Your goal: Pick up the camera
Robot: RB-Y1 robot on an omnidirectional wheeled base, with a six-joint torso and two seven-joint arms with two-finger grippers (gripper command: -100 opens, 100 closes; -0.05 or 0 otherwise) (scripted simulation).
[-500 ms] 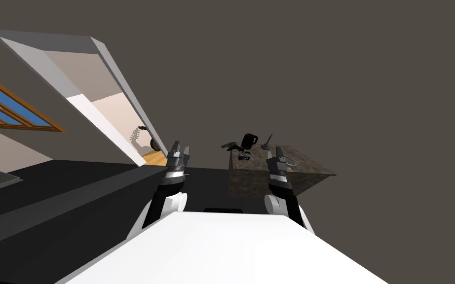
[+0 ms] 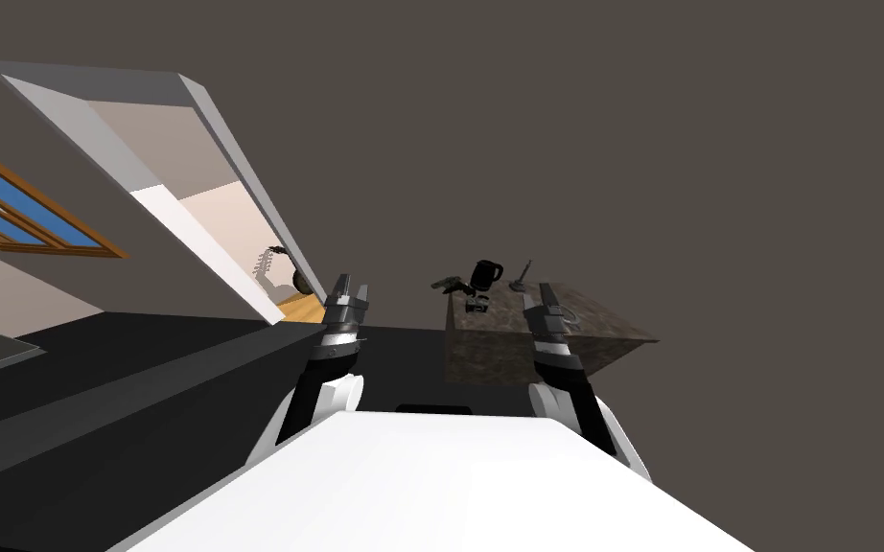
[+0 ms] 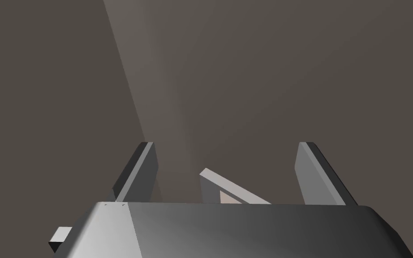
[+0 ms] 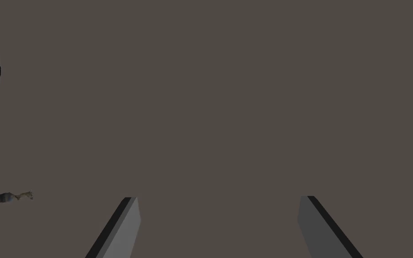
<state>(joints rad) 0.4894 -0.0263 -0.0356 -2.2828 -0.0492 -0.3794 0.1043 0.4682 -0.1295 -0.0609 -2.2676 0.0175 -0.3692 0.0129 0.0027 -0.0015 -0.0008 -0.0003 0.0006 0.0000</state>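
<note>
In the head view, a low table (image 2: pixel 502 356) with a dark mottled, stone-like top stands ahead and to my right. At its far left corner lies a small dark boxy thing, which I take for the camera (image 2: pixel 476 305). It is too small to make out a lens or a strap. Just behind it stands a black jug (image 2: pixel 485 273), and a thin grey tool (image 2: pixel 522 277) stands further right. The right gripper (image 2: pixel 546 297) hangs over the table's near part, to the right of the camera and apart from it. The left gripper (image 2: pixel 352 287) is held up well to the left, off the table.

In the left wrist view, the left gripper's fingers (image 3: pixel 138 174) stand wide apart with nothing between them.

In the right wrist view, the right gripper's fingers (image 4: pixel 121 228) are likewise spread to their full width and hold nothing. They point at a plain grey-brown wall. The jug's black body cuts in at one edge, with a thin grey piece (image 4: pixel 4 197) near it that I cannot name.

As a judgement, the camera should be a stiff, hard body, fairly light, with smooth sides that could slip. Any lens would be the fragile part. The blades should close across the body's two flat opposite faces, low on it and clear of the jug behind.
</note>
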